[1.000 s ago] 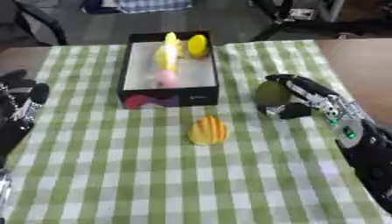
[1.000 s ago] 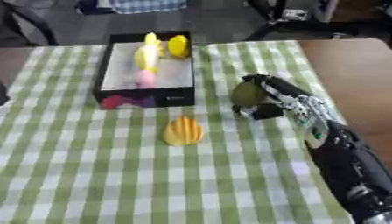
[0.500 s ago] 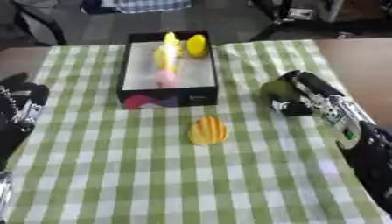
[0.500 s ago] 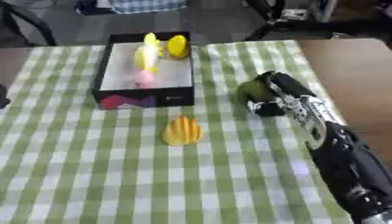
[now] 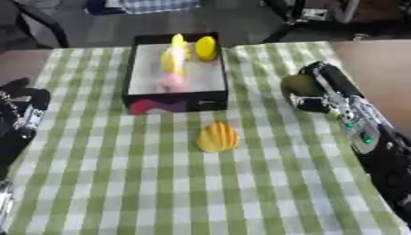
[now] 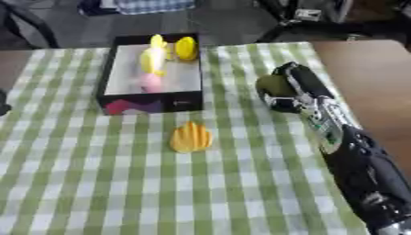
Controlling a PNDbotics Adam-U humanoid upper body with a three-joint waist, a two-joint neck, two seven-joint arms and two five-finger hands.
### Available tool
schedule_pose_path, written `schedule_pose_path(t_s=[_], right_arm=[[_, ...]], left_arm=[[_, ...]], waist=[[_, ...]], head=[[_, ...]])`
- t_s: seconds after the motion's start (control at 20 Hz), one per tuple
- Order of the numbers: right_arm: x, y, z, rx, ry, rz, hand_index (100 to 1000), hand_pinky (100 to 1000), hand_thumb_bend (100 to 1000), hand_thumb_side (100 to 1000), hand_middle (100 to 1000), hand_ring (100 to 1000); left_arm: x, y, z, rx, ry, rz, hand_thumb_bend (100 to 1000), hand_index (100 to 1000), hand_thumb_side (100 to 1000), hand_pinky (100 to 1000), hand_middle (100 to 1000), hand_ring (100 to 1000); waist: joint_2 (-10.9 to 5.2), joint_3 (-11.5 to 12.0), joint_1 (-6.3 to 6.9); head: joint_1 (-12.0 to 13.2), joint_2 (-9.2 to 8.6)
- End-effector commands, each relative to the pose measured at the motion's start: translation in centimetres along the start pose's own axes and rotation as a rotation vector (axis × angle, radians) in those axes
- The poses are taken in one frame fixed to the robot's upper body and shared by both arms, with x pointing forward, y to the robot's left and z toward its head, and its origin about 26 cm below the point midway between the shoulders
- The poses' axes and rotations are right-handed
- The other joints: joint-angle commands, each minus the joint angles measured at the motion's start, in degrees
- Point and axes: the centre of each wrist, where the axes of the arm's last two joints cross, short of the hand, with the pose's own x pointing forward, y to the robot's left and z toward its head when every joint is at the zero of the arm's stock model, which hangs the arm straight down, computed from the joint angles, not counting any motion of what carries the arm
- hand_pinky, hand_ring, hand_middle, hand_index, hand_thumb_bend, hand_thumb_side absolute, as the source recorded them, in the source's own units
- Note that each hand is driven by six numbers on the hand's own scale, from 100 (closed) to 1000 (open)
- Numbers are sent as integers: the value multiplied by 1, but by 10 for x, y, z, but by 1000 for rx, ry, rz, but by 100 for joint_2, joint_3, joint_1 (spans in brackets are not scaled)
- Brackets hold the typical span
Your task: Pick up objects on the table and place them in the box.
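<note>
You are working in what looks like a lab or office room. The table (image 5: 120, 193) has a green checked cloth, and behind it you see a dark floor (image 5: 136, 25), chair legs (image 5: 282, 27) and some blurred equipment (image 6: 317, 11).

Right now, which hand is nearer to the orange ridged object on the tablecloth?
Right. The right hand is up and to the right of the orange ridged object, curled around a green object. The left hand sits farther off at the table's left edge.

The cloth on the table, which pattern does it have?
The tablecloth has green and white checks, clearest in the left eye view.
</note>
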Motion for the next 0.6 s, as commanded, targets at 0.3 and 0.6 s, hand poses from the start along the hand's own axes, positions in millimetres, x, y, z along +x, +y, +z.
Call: schedule_pose_path(t_s=[0.3,0.6], right_arm=[[26,-67,-39,-127,-89,48,451,770,100,174,347,432],[47,-82,-63,-110,-141,45,466,781,100,182,364,450]], left_arm=[[6,3,-4,3,-27,-1,569,832,673,709,661,599],[12,-3,-10,-2,-53,22,568,831,673,709,661,599]], waist=[[-56,131,11],[-18,416,-21]], head=[[-249,-48],[-688,-263]])
